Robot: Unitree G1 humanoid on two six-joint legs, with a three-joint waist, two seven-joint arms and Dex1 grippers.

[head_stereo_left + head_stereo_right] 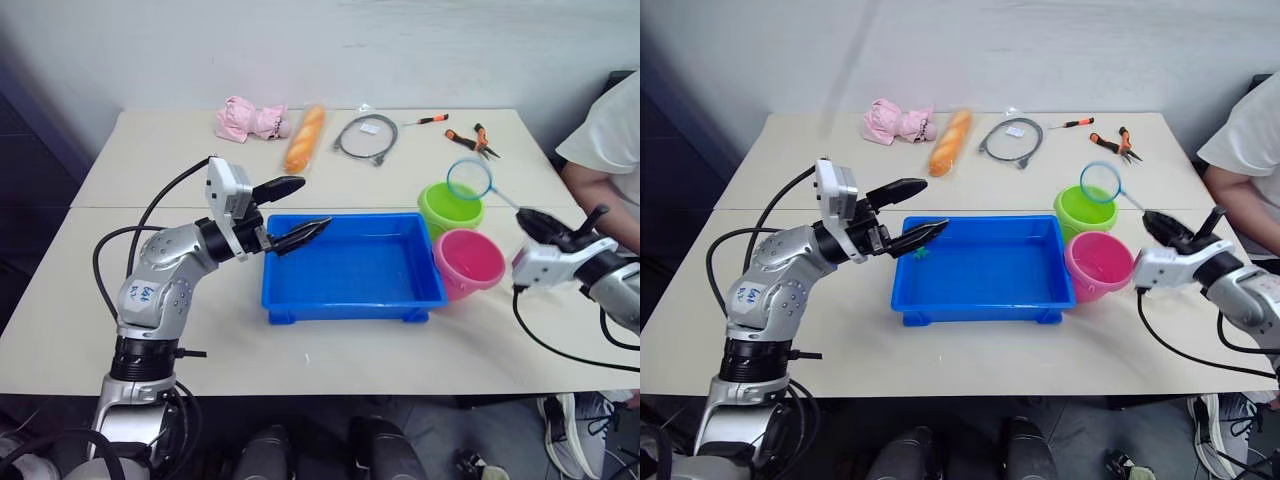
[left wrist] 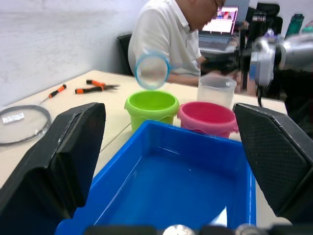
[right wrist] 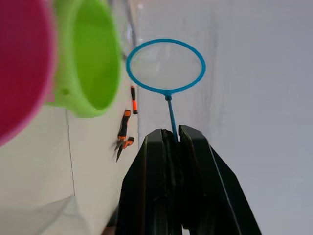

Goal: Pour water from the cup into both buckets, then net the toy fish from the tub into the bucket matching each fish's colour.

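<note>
The blue tub (image 1: 352,301) holds water in the middle of the table. My left gripper (image 1: 312,203) hangs open over its left end, nothing between the fingers. A tiny green toy fish (image 1: 923,253) lies in the tub just under the lower fingertip. The green bucket (image 1: 450,208) and the pink bucket (image 1: 468,262) stand at the tub's right end. My right gripper (image 1: 536,224) is shut on the net's thin handle and holds the blue hoop (image 1: 469,179) above the green bucket. The clear cup (image 2: 215,90) stands behind the pink bucket, seen from the left wrist.
Along the far edge lie a pink cloth toy (image 1: 250,120), a bread loaf (image 1: 305,138), a coiled cable (image 1: 365,135), a screwdriver (image 1: 428,120) and orange pliers (image 1: 470,140). A person in a white shirt (image 1: 605,140) sits at the table's right end.
</note>
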